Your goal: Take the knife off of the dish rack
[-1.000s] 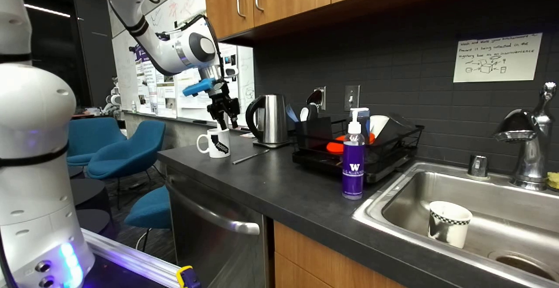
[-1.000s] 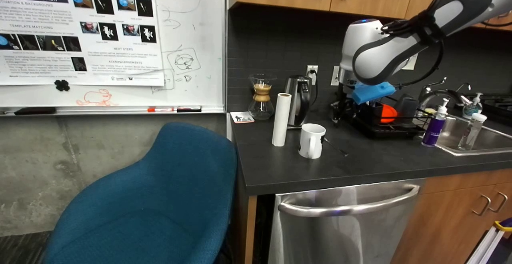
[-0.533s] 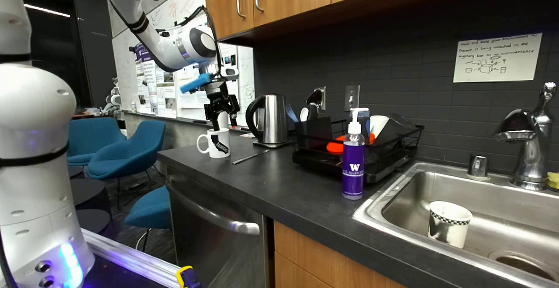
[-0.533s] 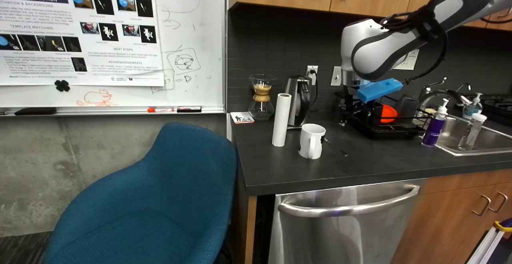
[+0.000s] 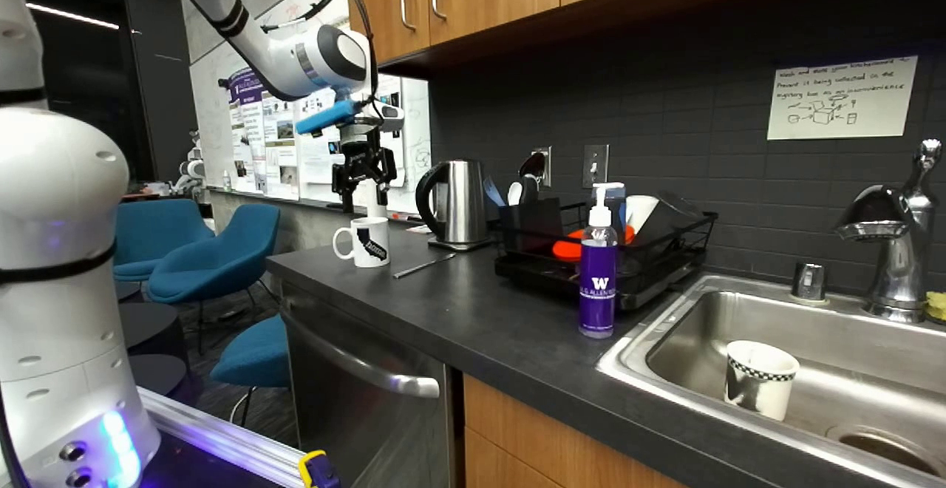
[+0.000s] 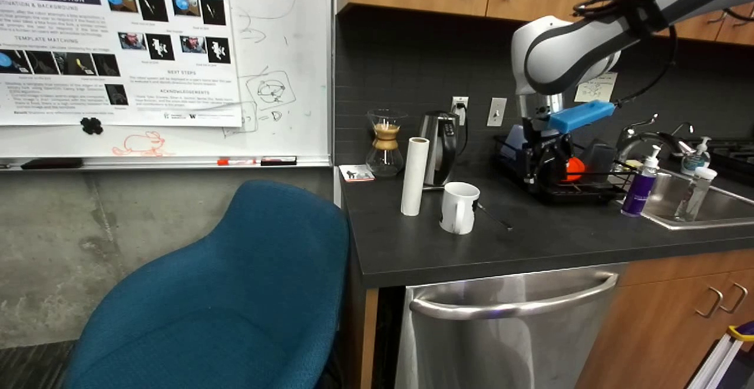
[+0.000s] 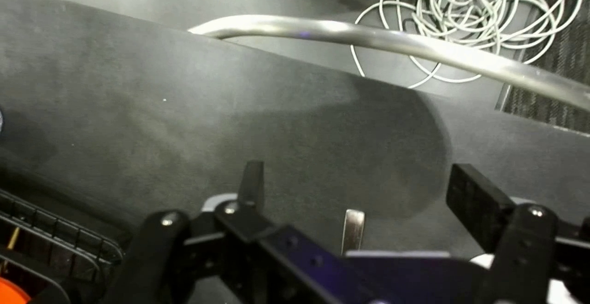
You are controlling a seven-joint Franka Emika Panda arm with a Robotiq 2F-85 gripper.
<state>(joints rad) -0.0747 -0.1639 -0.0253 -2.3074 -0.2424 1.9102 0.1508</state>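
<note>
Knife (image 5: 423, 265): slim metal, probably the one meant, though the blade cannot be made out; it lies flat on the counter (image 5: 473, 310) between mug (image 5: 369, 242) and rack (image 5: 536, 276), off the rack, so the task looks done but for drawing clear.
Gripper (image 7: 357, 179): jaws wide apart, nothing between them, aimed down above the counter; presumably parted to leave the knife free.
Mug: upright near the knife; a low sideways sweep could tip it.
Rack: an orange dish (image 5: 567, 250) sits tipped inside, probably to drain; nothing there seems to call for a reach.
</note>
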